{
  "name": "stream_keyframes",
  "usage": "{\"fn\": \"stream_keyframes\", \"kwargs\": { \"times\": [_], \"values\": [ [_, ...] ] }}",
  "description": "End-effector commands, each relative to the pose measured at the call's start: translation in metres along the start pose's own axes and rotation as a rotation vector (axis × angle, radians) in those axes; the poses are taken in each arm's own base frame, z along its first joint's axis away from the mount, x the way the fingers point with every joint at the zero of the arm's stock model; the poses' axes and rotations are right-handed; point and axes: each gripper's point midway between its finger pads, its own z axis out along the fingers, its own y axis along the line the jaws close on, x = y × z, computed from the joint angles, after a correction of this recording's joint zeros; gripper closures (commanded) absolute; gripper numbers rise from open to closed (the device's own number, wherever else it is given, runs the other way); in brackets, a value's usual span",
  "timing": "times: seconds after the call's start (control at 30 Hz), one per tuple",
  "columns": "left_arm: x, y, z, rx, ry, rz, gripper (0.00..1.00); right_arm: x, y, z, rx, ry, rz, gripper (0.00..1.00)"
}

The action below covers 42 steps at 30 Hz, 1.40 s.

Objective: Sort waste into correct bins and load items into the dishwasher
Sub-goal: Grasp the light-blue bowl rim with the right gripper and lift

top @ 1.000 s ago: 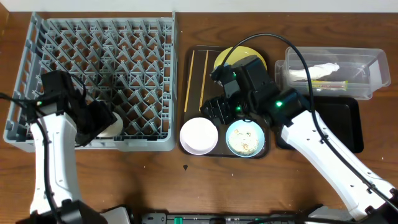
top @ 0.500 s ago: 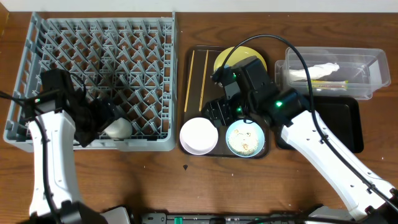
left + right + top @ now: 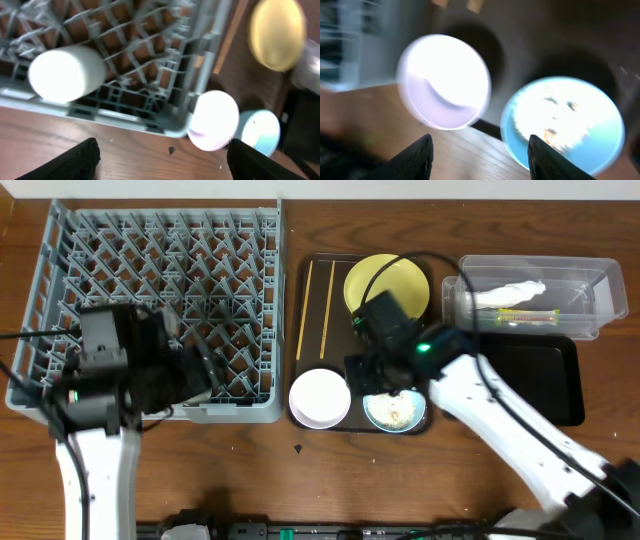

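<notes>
**Item:** round light-blue bowl (image 3: 562,120), smooth and rigid, probably light. It holds loose beige rice-like crumbs (image 3: 547,112).

**Location:** near edge of the dark-brown serving tray (image 3: 337,330), just beside the round white bowl (image 3: 320,397).

**Handling:** likely slippery and breakable. Pinch it at the rim and keep it level, or the crumbs may spill.

**Right gripper** (image 3: 481,150): fingers apart, empty, above the bowl.

**Left gripper** (image 3: 162,155): fingers apart, empty.
</notes>
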Motion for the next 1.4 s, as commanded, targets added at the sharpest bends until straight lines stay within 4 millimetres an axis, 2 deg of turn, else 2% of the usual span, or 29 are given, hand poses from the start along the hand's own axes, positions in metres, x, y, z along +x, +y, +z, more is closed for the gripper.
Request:
{"fn": "stream_keyframes", "kwargs": {
  "times": [0.0, 0.17, 0.4, 0.47, 0.57, 0.63, 0.7, 0.77, 0.8, 1.1, 1.27, 1.37],
  "values": [
    [0.002, -0.021, -0.022, 0.056, -0.072, 0.133, 0.17, -0.002, -0.020, 0.024, 0.176, -0.012, 0.065, 0.42],
    [0.005, -0.025, -0.032, 0.070, -0.109, 0.160, 0.14, 0.004, -0.035, 0.054, 0.268, 0.046, 0.113, 0.49],
    [0.008, -0.024, -0.030, 0.065, -0.093, 0.154, 0.14, 0.012, -0.043, 0.091, 0.311, 0.117, 0.154, 0.63],
    [0.007, -0.024, -0.030, 0.065, -0.090, 0.153, 0.14, 0.012, -0.047, 0.097, 0.320, 0.124, 0.179, 0.78],
    [0.008, -0.023, -0.029, 0.064, -0.085, 0.152, 0.14, 0.012, -0.052, 0.100, 0.329, 0.131, 0.197, 0.85],
    [0.009, -0.023, -0.029, 0.063, -0.082, 0.151, 0.14, 0.011, -0.056, 0.100, 0.332, 0.132, 0.210, 0.94],
    [0.010, -0.023, -0.029, 0.062, -0.079, 0.150, 0.14, 0.008, -0.061, 0.099, 0.334, 0.131, 0.225, 0.94],
    [0.010, -0.023, -0.029, 0.062, -0.079, 0.150, 0.14, 0.008, -0.072, 0.097, 0.349, 0.142, 0.268, 0.84],
    [0.010, -0.023, -0.029, 0.062, -0.078, 0.150, 0.14, 0.009, -0.073, 0.097, 0.350, 0.143, 0.271, 0.84],
    [0.010, -0.023, -0.029, 0.062, -0.078, 0.150, 0.14, 0.005, -0.076, 0.102, 0.340, 0.123, 0.280, 0.99],
    [0.010, -0.023, -0.029, 0.062, -0.078, 0.150, 0.14, 0.014, -0.082, 0.113, 0.345, 0.126, 0.280, 0.94],
    [0.010, -0.023, -0.029, 0.062, -0.078, 0.150, 0.14, 0.019, -0.084, 0.116, 0.343, 0.134, 0.282, 0.99]
  ]
}}
